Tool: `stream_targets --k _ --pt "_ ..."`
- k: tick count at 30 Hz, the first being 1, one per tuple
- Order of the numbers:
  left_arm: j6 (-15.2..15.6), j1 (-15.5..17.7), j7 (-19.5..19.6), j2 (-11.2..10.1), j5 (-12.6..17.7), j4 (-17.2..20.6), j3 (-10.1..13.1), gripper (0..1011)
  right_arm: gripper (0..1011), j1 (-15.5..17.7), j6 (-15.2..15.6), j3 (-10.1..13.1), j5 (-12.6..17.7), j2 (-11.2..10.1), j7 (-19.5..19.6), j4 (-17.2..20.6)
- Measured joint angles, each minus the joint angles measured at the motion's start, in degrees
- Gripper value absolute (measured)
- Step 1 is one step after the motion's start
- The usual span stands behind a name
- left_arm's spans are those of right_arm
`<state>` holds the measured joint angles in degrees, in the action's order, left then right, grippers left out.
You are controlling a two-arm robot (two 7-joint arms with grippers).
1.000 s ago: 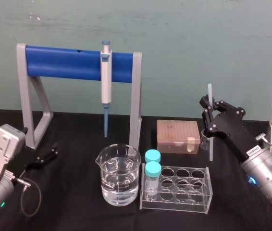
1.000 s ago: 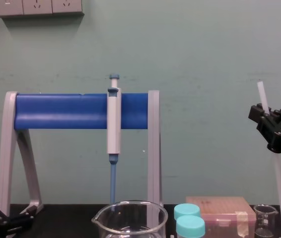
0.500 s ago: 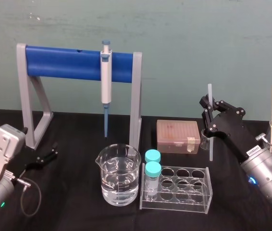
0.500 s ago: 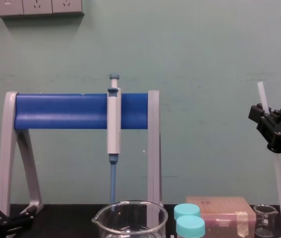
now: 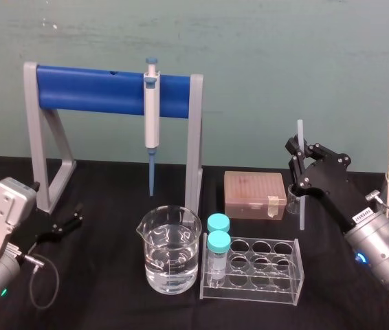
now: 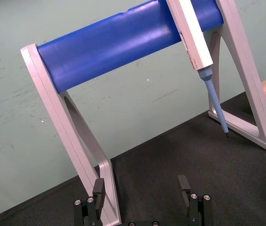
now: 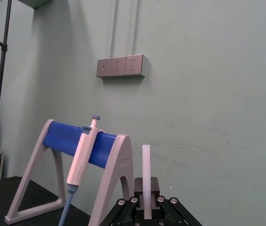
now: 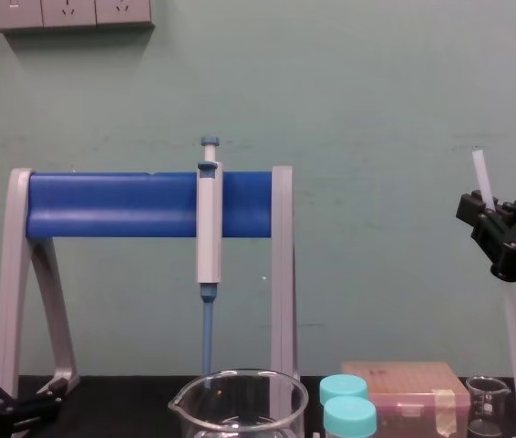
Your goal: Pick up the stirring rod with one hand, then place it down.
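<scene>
nothing has shifted since a second ago: the right gripper [image 5: 298, 163] stays clenched on the stirring rod [image 5: 302, 206], upright beside the small beaker [image 5: 293, 200], tip seemingly off the desk [image 5: 112, 275]. it should lower slowly, clear of that beaker, before releasing. the left gripper [image 5: 71, 221] rests spread, low left.

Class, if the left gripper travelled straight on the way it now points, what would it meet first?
Probably the grey near leg of the pipette stand, just ahead of the left gripper's open fingers; depth is unclear.
</scene>
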<state>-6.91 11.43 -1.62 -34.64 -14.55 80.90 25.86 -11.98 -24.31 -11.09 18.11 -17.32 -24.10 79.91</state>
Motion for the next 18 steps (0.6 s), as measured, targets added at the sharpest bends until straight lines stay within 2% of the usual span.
stream_targets --k 18 --pt "0.0 0.0 0.0 0.0 0.0 0.0 0.0 1000 72 0.0 0.0 0.0 0.0 0.0 0.0 0.0"
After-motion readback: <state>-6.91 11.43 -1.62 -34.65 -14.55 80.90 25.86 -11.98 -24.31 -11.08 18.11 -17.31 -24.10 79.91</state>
